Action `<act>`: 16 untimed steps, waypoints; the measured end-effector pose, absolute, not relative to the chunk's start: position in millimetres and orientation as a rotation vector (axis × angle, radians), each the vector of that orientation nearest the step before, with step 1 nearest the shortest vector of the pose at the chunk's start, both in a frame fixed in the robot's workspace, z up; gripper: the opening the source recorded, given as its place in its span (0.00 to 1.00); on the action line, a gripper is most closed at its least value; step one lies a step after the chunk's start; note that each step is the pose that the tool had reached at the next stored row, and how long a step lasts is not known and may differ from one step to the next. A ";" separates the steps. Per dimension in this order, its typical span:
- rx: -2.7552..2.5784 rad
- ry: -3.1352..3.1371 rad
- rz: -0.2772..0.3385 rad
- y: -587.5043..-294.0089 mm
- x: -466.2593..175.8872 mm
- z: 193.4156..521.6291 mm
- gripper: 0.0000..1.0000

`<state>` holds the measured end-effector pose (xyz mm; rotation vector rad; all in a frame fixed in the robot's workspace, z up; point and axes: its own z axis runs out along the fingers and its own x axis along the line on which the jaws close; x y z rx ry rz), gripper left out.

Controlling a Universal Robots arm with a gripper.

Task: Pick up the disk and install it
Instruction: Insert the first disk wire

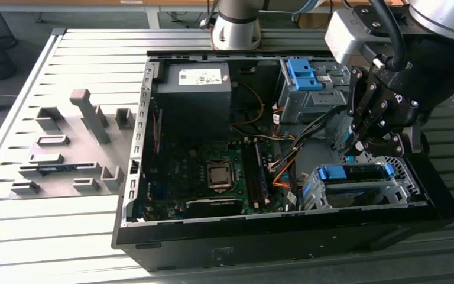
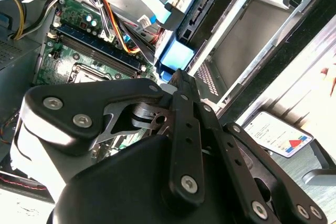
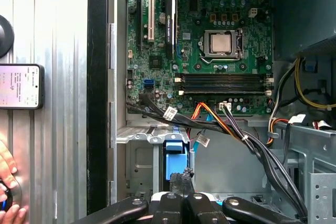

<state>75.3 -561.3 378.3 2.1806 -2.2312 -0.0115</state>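
Your exterior view takes in the whole open computer case (image 1: 132, 177) on the slatted table (image 1: 54, 236), with the gripper (image 1: 366, 148) hanging over its 4 o'clock corner. Both wrist views add what lies outside the case wall and is out of frame there: a flat white-faced device with a dark rim (image 3: 20, 86) on the slats. The first wrist view also shows you a person's hand (image 3: 8, 182) near it.

The disk (image 1: 353, 173) sits in the metal drive cage (image 1: 401, 177) at the case's 4 o'clock corner, blue rail end facing up. It is directly under the gripper, at its 6 o'clock. In the first wrist view the fingers are pressed together with nothing between them, and their tip (image 3: 181, 176) is at the blue end of the disk (image 3: 176, 156), though you cannot tell whether they touch.

Count in the exterior view:
- one disk
- one bare blue bracket (image 1: 300, 72) at 1 o'clock
- one power supply (image 1: 195, 89) at 11 o'clock
- one processor socket (image 1: 219, 174) near the centre
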 end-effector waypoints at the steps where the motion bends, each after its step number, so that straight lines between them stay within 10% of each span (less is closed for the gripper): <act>1: 2.181 -2.231 -0.011 -561.3 75.3 378.3 0.11; 16: 2.176 -2.227 -0.021 -561.3 119.1 374.4 0.11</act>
